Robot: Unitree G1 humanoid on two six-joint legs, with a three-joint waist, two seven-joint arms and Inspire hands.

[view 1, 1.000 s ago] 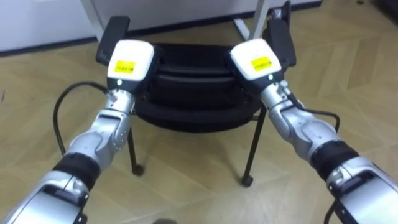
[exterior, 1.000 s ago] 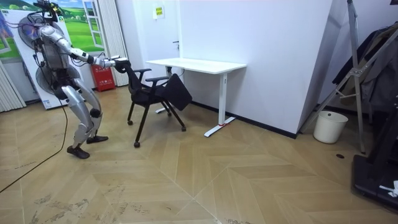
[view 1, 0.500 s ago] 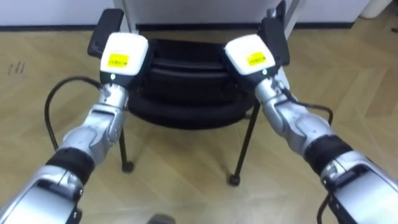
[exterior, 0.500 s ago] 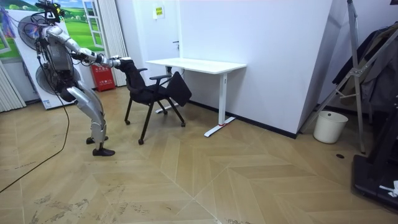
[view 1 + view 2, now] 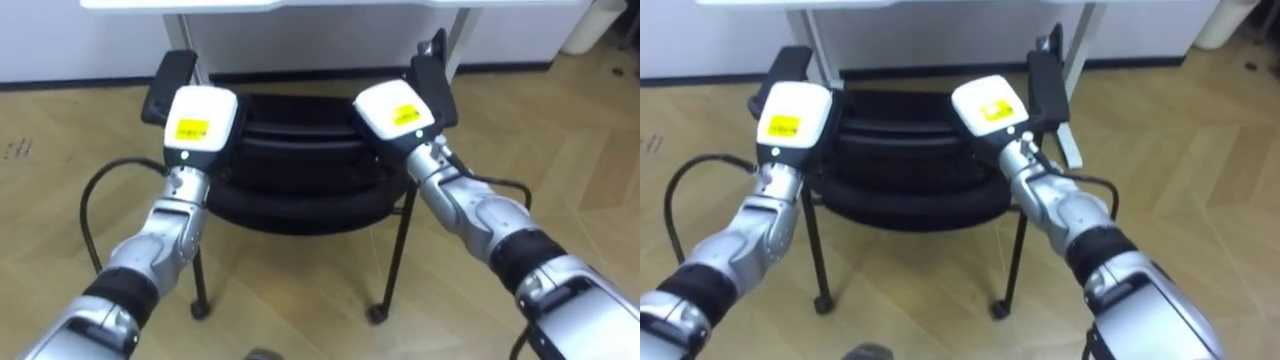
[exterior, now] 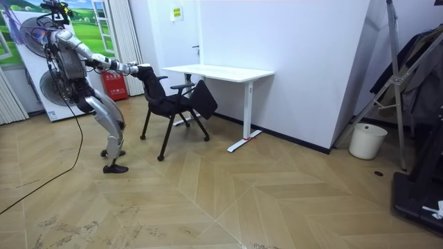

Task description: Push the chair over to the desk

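Eye views: left hand [image 5: 203, 118] and right hand [image 5: 397, 110] rest on the chair [image 5: 300, 170] back's top corners, probably for an even shove; their grip cannot be told. Room view: the chair stands just short of the desk [image 6: 221, 71], robot behind it.

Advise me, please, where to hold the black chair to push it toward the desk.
Grip the chair by its backrest top, at both ends, from behind, where the left hand and right hand rest: the backrest faces the robot, the seat the desk.
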